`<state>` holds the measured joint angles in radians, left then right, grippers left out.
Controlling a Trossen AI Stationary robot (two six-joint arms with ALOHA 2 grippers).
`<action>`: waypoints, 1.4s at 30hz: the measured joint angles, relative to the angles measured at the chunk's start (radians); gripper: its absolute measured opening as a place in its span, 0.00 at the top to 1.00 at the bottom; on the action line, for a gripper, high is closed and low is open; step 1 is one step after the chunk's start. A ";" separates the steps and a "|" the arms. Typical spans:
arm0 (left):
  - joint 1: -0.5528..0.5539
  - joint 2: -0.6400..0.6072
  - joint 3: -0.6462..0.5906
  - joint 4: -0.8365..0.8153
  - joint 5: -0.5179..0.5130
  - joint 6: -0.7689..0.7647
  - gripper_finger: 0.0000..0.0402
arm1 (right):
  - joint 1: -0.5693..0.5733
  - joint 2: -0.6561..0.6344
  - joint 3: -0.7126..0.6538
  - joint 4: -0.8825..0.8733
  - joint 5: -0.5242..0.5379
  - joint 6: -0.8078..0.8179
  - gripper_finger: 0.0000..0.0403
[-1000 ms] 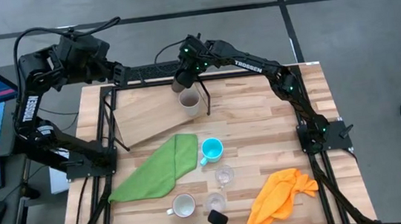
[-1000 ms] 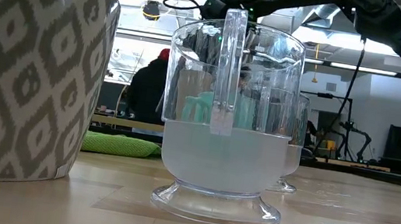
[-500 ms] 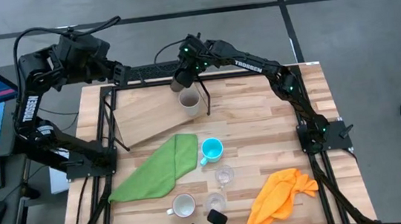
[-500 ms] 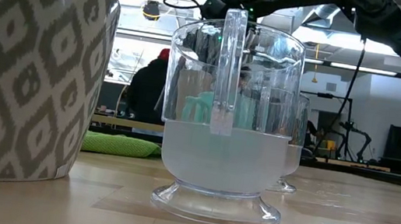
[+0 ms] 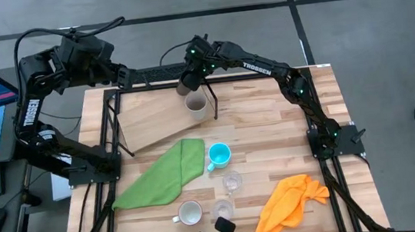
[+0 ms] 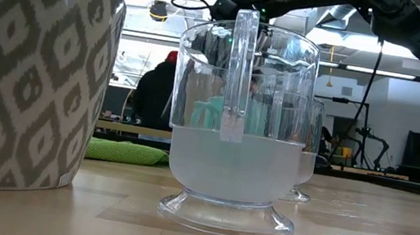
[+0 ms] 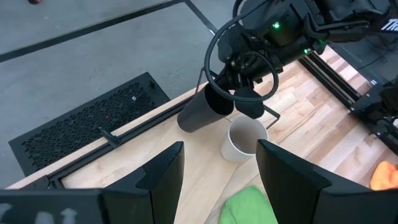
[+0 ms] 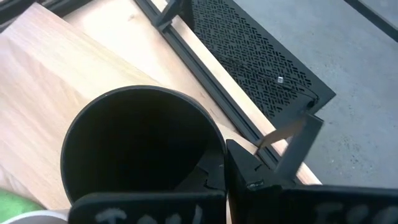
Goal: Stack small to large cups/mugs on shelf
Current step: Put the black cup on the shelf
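Observation:
My right gripper (image 5: 191,81) is shut on a black cup (image 7: 200,112) over the far right end of the plywood shelf (image 5: 154,120). A grey-beige cup (image 5: 196,106) stands upright on the shelf just near of the black cup. The blue mug (image 5: 219,155), two clear glasses (image 5: 232,181) (image 5: 221,208) and the white mug (image 5: 190,212) stand on the table toward its near edge. My left gripper (image 7: 217,180) is open and empty, high at the table's far left corner (image 5: 110,70). My right gripper holds the black cup by its rim (image 8: 219,148), with one finger (image 8: 208,177) inside the cup and the other (image 8: 252,168) outside its wall. The cup is tilted, its mouth toward the gripper and its bottom (image 7: 186,121) lower, toward the table's left.
A green cloth (image 5: 163,175) lies left of the blue mug and an orange cloth (image 5: 290,200) lies at the near right. A black wire frame (image 5: 115,118) runs along the shelf's left edge. A person (image 6: 157,85) stands in the room behind the table.

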<state>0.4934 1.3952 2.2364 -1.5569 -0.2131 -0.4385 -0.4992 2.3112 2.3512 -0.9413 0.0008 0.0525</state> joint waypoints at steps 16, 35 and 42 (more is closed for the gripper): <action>0.000 0.000 0.000 0.000 0.001 -0.002 0.52 | 0.000 0.000 0.000 -0.015 -0.002 -0.025 0.97; 0.000 0.000 0.000 -0.001 0.002 -0.003 0.52 | 0.002 0.000 0.000 -0.018 0.000 -0.026 0.97; 0.000 0.000 0.000 -0.001 0.001 -0.011 0.52 | 0.008 0.000 0.000 -0.013 0.001 -0.035 0.98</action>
<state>0.4934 1.3953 2.2364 -1.5578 -0.2119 -0.4492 -0.4911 2.3116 2.3512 -0.9539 0.0016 0.0177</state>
